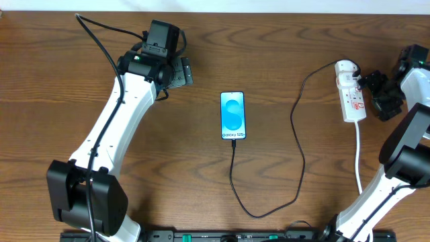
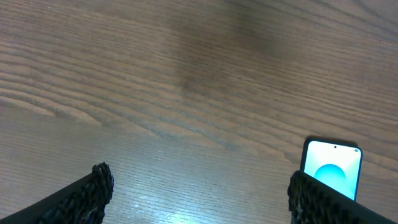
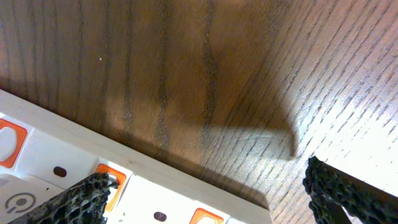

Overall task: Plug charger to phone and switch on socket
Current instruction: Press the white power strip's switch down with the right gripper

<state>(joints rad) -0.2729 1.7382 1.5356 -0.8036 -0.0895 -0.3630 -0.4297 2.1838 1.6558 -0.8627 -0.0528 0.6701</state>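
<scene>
The right gripper (image 3: 208, 177) is spread wide and holds nothing. One finger (image 3: 81, 202) is over the edge of the socket (image 1: 351, 94), the other over bare wood; whether it touches the socket cannot be told. The socket, a white strip with red-marked switches, lies at the right side of the table (image 1: 168, 175). The charger (image 1: 231, 165), a thin black cable, runs from the socket's far end, loops toward the near edge and meets the lower edge of the phone (image 1: 232, 115). The phone lies mid-table, its screen lit blue. The left gripper (image 2: 199, 183), also spread and empty, hovers to the phone's left.
</scene>
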